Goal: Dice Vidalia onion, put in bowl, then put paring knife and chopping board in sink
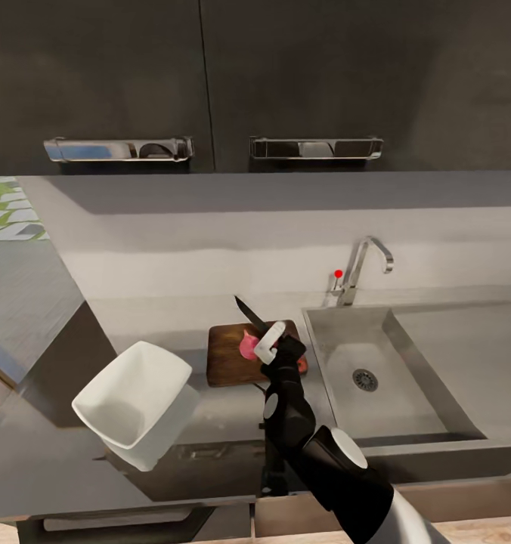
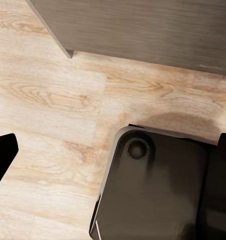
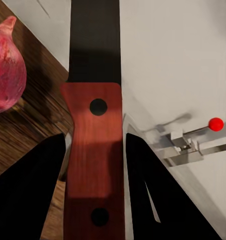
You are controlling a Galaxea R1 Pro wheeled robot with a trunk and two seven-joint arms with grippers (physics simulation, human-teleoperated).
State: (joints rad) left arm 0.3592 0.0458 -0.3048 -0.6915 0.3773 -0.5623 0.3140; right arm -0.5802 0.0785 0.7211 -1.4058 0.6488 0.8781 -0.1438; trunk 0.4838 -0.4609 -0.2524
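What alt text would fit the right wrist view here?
The right gripper holds the knife by its reddish handle, dark blade pointing away. A pinkish-red onion sits on the board to one side; the tap with its red knob is on the other.

Open basin of the sink [image 1: 339, 361] free to the right of the chopping board [image 1: 227, 355]; bare countertop [image 1: 157, 317] behind it. Crowding the board: onion [image 1: 248, 345], right gripper [image 1: 269, 344] clamping the paring knife [image 1: 249, 312]. Bowl [image 1: 134, 400] blocking the left
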